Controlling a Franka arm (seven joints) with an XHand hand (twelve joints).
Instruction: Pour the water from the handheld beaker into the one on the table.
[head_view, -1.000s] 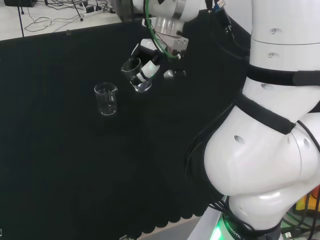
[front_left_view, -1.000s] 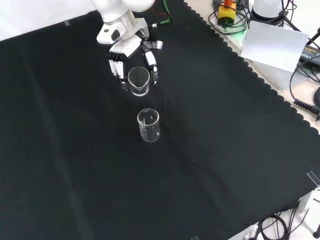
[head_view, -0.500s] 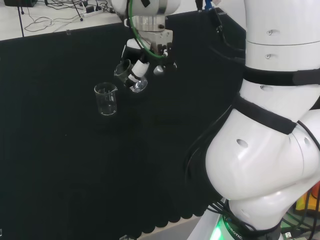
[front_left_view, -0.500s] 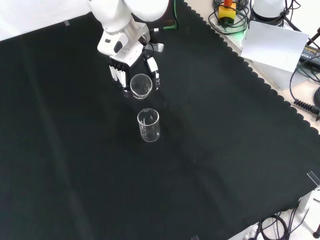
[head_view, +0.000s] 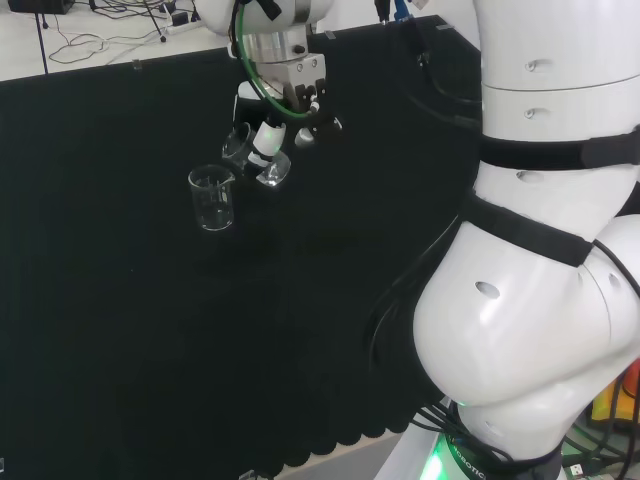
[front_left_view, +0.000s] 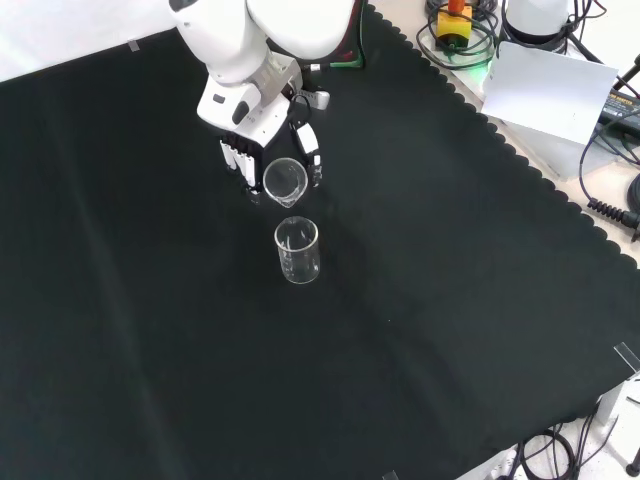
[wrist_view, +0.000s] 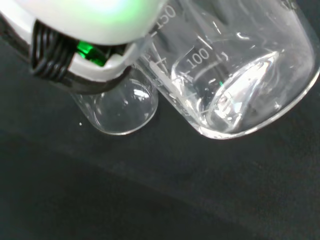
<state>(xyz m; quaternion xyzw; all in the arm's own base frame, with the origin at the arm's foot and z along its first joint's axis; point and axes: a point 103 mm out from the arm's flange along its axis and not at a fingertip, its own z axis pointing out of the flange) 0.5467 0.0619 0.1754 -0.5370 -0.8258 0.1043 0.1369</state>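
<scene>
The hand (head_view: 272, 128) is shut on a clear beaker (head_view: 258, 162), holding it tilted in the air with its mouth leaning toward a second clear beaker (head_view: 212, 198) that stands upright on the black cloth just to its left. In the front view the held beaker (front_left_view: 285, 181) hangs below the hand (front_left_view: 243, 108), right above the standing beaker (front_left_view: 298, 251), with a small gap between them. The wrist view has the held beaker (wrist_view: 235, 75) close, with printed marks, and the standing beaker (wrist_view: 120, 107) beyond it. I cannot tell how much water either holds.
The arm's big white links (head_view: 540, 250) take up the right of the head view. Beyond the cloth's scalloped edge (front_left_view: 520, 165) in the front view lie a white box (front_left_view: 555, 95), cables and a yellow and red device (front_left_view: 455, 20).
The hand has carried the held beaker toward the standing one, leftward in the head view and downward in the front view. The held beaker leans over more than before.
</scene>
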